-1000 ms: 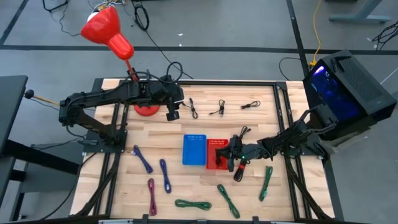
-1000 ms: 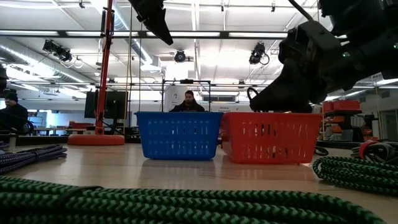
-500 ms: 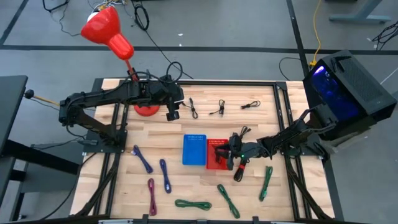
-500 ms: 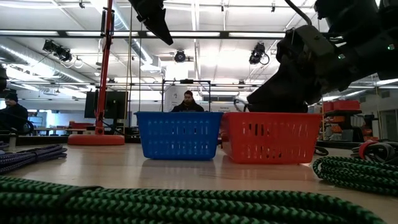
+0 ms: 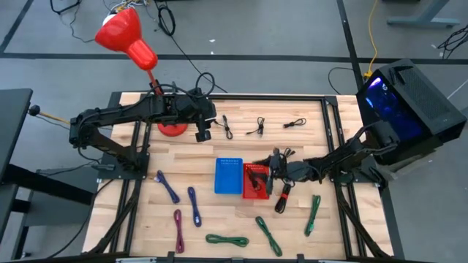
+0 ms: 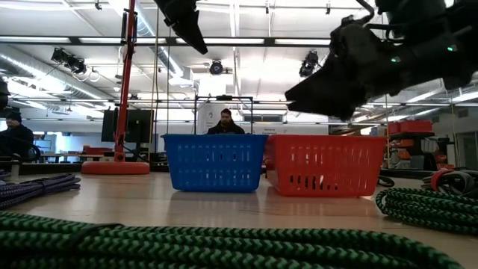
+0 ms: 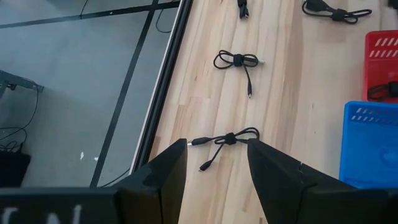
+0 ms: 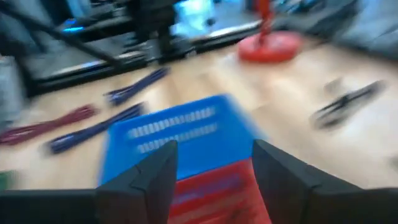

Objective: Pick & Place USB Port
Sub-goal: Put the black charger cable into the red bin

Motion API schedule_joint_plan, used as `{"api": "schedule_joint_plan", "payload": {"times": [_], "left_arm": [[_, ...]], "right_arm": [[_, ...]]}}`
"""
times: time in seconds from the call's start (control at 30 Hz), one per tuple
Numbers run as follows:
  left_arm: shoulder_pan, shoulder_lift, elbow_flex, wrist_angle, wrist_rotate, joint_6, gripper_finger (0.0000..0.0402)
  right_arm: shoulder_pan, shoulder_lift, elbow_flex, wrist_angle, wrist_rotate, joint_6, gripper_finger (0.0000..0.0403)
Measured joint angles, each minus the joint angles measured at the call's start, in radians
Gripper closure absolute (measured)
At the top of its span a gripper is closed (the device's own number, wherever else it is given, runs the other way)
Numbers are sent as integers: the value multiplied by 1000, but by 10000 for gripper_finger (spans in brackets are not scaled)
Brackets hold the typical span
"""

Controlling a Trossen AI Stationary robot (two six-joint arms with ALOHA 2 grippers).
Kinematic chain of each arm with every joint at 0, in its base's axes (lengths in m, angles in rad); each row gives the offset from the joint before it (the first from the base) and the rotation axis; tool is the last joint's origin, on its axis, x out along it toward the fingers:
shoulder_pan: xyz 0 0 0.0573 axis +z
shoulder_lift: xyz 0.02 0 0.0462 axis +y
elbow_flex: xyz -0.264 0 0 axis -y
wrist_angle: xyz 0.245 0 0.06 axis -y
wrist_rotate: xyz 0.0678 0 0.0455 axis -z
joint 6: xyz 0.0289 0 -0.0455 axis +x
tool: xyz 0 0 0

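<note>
From above, my right hand (image 5: 272,174) hangs spread over the red basket (image 5: 254,180), holding nothing; a dark cable seems to lie inside it — one drop done, I judge. The blue basket (image 5: 228,176) sits touching it. My left hand (image 5: 202,132) waits near the far edge of the bench (image 5: 241,150), fingers apart and empty, beside a black cable (image 5: 227,127); two more black ones lie along that edge, and blue, maroon and green cords lie at the near side, so plenty is left.

Level with the bench, the right hand (image 6: 299,95) hovers above the red basket's rim, clear of it. Behind: a wide workshop with ceiling lights and a seated person.

My left wrist camera shows the black cable (image 7: 222,140) just ahead between my open fingers (image 7: 163,177).

My right wrist camera looks over both baskets, blurred.
</note>
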State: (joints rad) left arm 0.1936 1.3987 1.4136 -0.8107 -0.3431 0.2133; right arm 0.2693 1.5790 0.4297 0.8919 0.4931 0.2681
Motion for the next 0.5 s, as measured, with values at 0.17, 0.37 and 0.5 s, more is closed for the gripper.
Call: {"api": "schedule_joint_plan", "payload": {"times": [0.17,0.37,0.5], "left_arm": [[0,0,0,-22,0,3,227],[0,0,0,-88,0,-21,227],[0,0,0,-87,0,-20,227]], "right_arm": [[-147,-178,0,-48,2,-166,210],[-420,-415,141,-787,-94,-223,229],[-522,-455,262,-1087,-90,-316,232]]}}
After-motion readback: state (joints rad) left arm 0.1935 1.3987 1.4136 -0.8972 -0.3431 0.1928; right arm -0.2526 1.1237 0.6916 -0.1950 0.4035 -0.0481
